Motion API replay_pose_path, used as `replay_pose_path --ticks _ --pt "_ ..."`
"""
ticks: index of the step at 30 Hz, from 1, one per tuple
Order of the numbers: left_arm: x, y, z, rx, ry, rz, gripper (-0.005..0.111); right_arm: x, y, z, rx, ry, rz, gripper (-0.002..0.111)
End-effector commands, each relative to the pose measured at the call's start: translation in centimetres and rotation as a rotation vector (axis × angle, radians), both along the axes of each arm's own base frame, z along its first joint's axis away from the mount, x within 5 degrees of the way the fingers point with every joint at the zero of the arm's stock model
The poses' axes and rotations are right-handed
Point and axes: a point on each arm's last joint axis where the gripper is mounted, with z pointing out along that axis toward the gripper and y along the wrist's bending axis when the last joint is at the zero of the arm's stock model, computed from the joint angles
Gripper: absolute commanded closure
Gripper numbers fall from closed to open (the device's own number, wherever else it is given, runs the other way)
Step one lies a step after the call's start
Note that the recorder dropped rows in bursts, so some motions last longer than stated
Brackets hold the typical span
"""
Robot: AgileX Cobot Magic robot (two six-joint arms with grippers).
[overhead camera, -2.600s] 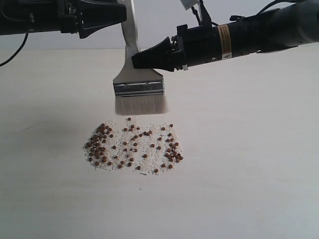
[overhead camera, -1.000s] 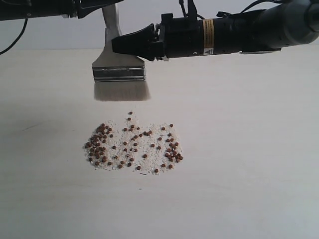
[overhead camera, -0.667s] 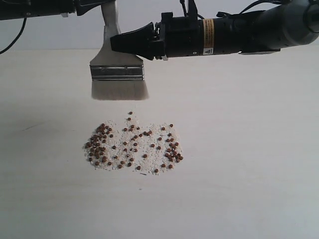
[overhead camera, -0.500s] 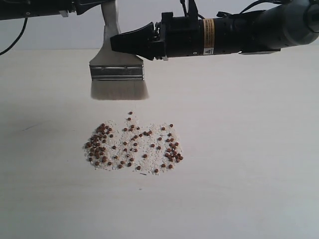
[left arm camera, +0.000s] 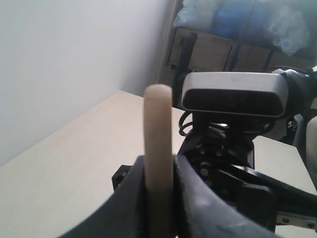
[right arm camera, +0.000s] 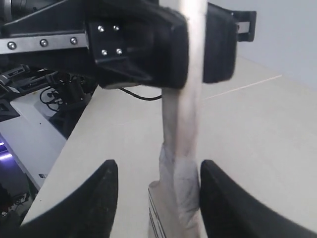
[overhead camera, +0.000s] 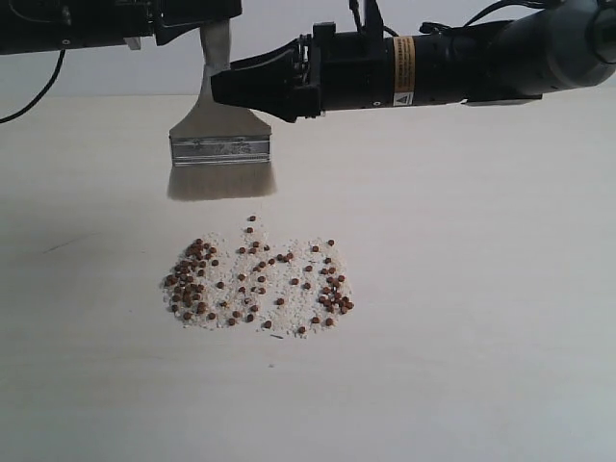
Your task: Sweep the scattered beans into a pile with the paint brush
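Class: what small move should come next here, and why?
Probably close the right gripper: its jaws stand open around the brush, which the left gripper clamps, bristles hanging above the beans.

One paint brush (overhead camera: 219,149), two claws (overhead camera: 214,13) (overhead camera: 223,89), dozens of beans (overhead camera: 258,282).

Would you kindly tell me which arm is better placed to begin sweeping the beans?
Left: the left end effector grips the brush near the beans; the right end effector is open.
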Motion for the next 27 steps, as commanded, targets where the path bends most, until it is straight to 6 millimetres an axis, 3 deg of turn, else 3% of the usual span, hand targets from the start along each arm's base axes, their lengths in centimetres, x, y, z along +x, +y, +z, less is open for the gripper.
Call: replay_pose_path --ticks 1,16,20,26,27 --pt "0.1 0.0 0.3 -0.01 -0.004 0.008 0.107 0.4 -0.2 0.5 0.051 -0.057 -0.025 0.06" --pt "-0.8 -1.6 0.3 -0.01 -0.005 -0.039 0.107 0.5 -0.1 0.7 0.072 -0.087 -0.042 0.063" --pt "-0.8 -1.6 0.3 -0.01 -0.005 -0.039 0.107 0.5 -0.1 0.7 0.068 -0.078 -0.039 0.075" --pt "-0.8 -1.6 0.3 -0.01 -0.001 -0.039 0.107 0.5 -0.1 0.7 0.069 -0.07 -0.039 0.108" --pt "-0.8 -1.6 0.3 -0.011 0.009 -0.039 0.107 0.5 -0.1 0.7 0.069 -0.07 -0.039 0.108"
